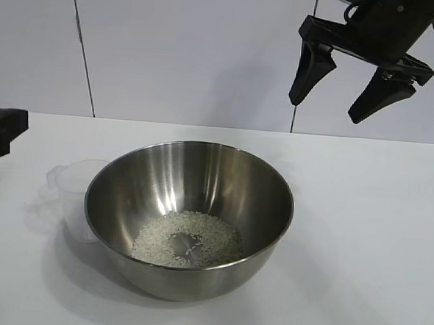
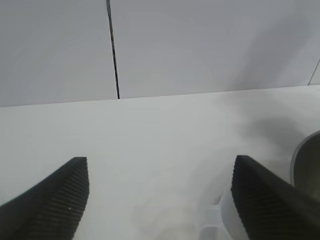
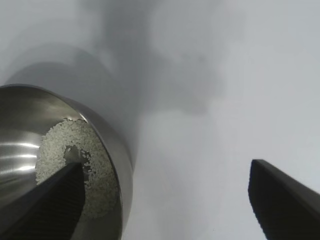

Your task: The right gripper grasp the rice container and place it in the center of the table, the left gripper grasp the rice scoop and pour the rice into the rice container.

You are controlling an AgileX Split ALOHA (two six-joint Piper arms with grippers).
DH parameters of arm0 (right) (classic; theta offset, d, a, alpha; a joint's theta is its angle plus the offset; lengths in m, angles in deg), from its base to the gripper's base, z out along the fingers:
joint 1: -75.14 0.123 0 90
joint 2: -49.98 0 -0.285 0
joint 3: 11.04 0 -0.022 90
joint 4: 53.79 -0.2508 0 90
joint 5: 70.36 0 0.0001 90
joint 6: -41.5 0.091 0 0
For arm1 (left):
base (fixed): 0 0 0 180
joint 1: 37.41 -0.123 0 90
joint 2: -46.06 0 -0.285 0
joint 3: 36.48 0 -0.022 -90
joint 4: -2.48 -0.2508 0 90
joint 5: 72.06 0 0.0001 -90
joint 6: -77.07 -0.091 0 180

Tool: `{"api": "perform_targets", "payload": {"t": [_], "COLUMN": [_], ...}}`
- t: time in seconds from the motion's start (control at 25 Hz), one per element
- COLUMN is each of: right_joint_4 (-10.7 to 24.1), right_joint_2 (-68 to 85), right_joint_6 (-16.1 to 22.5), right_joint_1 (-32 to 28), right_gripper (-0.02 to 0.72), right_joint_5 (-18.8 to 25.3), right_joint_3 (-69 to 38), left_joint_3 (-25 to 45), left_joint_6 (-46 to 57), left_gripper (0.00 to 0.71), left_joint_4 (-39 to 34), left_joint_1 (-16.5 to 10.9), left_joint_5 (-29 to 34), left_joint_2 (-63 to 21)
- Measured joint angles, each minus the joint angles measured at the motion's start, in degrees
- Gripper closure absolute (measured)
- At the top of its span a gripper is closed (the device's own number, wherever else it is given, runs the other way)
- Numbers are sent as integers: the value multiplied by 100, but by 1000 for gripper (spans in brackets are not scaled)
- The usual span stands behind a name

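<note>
A large, shiny stainless-steel rice container (image 1: pixel 188 218) sits on the plain white table (image 1: pixel 367 238), near the middle of the exterior view. Inside it, white rice (image 1: pixel 189 239) lies at the bottom in a loose ring, with a small bare patch of steel showing at the centre. Just beside the bowl on its left side, touching or nearly touching its outer wall, stands the rice scoop (image 1: pixel 74 190), a small translucent plastic cup, upright on the table; whether any grains are in it cannot be told. The right gripper (image 1: pixel 349 92) hangs in the air above and behind the bowl's right side, well apart from it, its two black pointed fingers spread wide with nothing between them. Its wrist view looks down past those fingers at the bowl's rim and the rice (image 3: pixel 75 160) inside. The left gripper (image 2: pixel 159 192) is at the far left edge of the exterior view, only a dark part of it showing. In its wrist view, two ridged black fingers (image 2: pixel 55 200) stand apart and empty over the bare table, with the pale rim of the scoop (image 2: pixel 217 220) low beside one finger and an edge of the steel bowl (image 2: pixel 307 165) beyond it.
</note>
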Motion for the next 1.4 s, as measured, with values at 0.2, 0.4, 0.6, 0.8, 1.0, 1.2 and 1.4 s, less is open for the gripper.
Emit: {"api": "perform_targets", "payload": {"t": [0.2, 0.4, 0.6, 0.8, 1.0, 1.2, 1.4], "right_joint_4": [0, 0, 0, 0, 0, 0, 0], "right_joint_2": [0, 0, 0, 0, 0, 0, 0], "right_joint_6": [0, 0, 0, 0, 0, 5, 25], "right_joint_1": [0, 0, 0, 0, 0, 0, 0], "right_gripper": [93, 93, 93, 93, 93, 93, 93], "right_joint_5": [0, -7, -1, 10, 22, 22, 36], "right_joint_3": [0, 0, 0, 0, 0, 0, 0], "left_joint_3": [-520, -1811, -3405, -4590, -5141, -5590, -5763], "left_joint_6": [9, -139, -157, -87, 128, 184, 128], "left_gripper": [140, 140, 140, 69, 23, 17, 17], "left_joint_4": [103, 49, 26, 19, 124, 703, 1487], "left_joint_1": [0, 0, 0, 0, 0, -41, -410], "left_joint_5": [2204, 4776, 7454, 9165, 9955, 10217, 10451], "left_joint_2": [-1002, -1907, -2060, -1742, -1170, -601, -103]}}
